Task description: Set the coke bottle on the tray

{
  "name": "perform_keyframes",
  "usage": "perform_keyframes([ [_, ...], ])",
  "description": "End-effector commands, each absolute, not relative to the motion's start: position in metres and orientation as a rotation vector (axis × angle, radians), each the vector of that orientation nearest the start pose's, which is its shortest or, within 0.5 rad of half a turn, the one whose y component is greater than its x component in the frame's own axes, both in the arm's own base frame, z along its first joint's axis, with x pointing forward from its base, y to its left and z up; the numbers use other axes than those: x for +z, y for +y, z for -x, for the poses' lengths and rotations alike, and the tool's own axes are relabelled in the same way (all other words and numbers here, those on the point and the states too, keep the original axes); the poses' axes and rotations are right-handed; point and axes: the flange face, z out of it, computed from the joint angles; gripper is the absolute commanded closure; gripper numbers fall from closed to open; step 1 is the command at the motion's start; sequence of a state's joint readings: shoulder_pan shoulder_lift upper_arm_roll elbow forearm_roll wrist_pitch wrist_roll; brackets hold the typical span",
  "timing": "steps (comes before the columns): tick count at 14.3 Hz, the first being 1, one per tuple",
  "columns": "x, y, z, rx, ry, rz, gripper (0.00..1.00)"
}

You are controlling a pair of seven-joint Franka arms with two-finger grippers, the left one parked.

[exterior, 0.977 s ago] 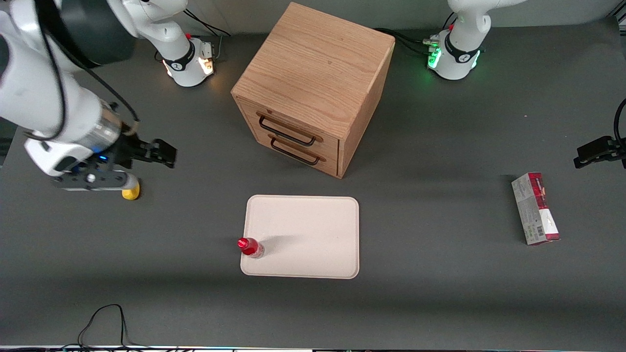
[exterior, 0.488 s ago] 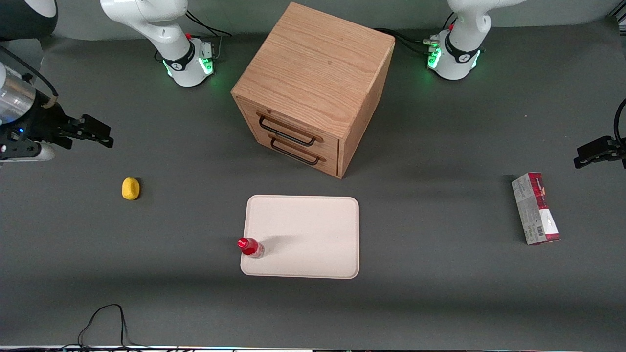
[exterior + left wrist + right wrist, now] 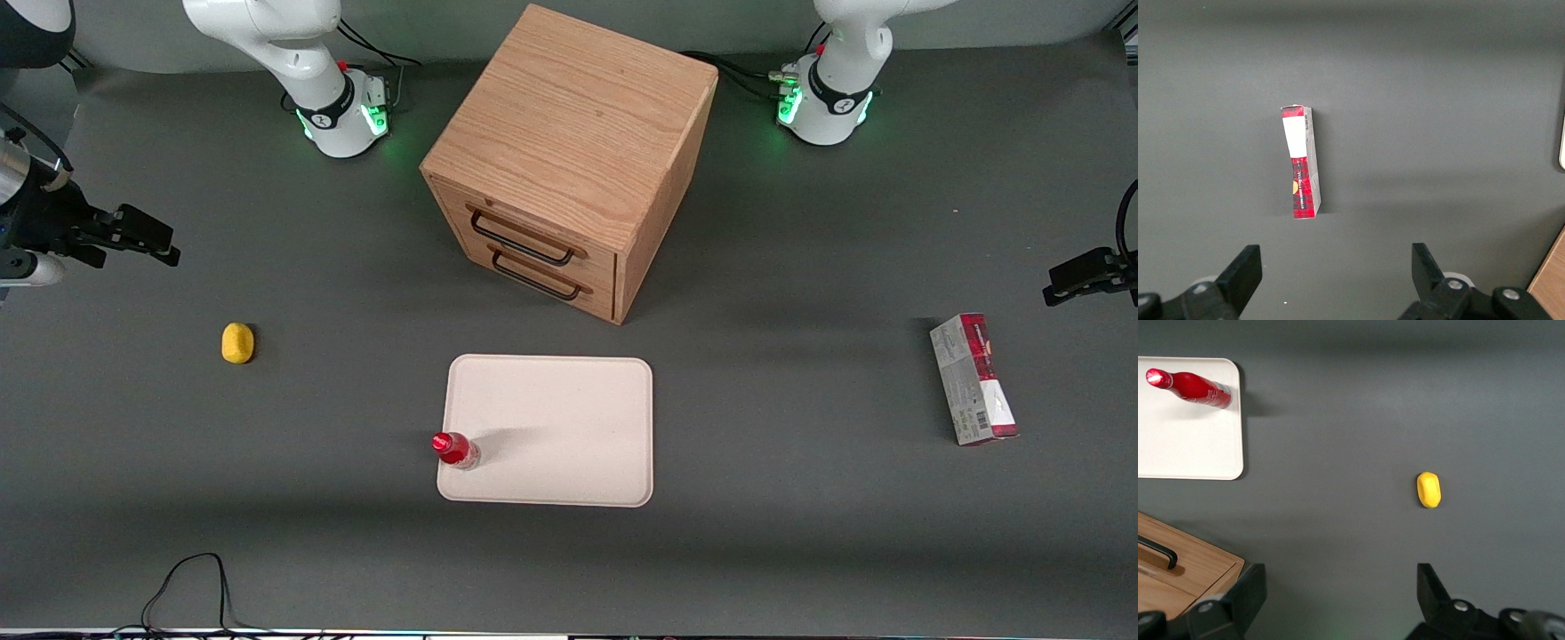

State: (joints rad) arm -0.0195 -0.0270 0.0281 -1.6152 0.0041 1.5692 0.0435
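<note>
1. Since a second ago your gripper point(image 3: 147, 238) has pulled away from the yellow lump point(image 3: 237, 343) toward the working arm's end of the table, and since half a second ago it has drifted only a little farther; nothing else on the table has shifted.
2. Your claw is spread wide, as the right wrist view shows its two fingers point(image 3: 1245, 590) well apart with nothing between them. It holds nothing and hangs well apart from every object.
3. Look at the coke bottle point(image 3: 455, 450): it stands upright on the tray point(image 3: 569, 418), just inside the corner nearest the front camera on the working arm's side, close to the rim. By my reading the placing is done and you are in the retreat.
4. To finish well, keep the arm high and away from the tray so that nothing brushes the red cap; a bottle this narrow, so near the rim, would likely topple easily.
5. Leave the wooden drawer box point(image 3: 569, 151) and the red-and-grey carton point(image 3: 973, 379) alone; neither concerns this task.
6. Park the arm slowly, claw still spread.
</note>
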Motion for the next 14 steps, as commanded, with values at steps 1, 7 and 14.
perform_keyframes([
  [1, 0.620, -0.004, -0.543, 0.019, 0.031, 3.131, 0.00],
  [7, 0.620, -0.012, -0.540, 0.026, 0.058, 3.131, 0.00],
  [14, 0.620, -0.016, -0.539, 0.034, 0.065, 3.131, 0.00],
])
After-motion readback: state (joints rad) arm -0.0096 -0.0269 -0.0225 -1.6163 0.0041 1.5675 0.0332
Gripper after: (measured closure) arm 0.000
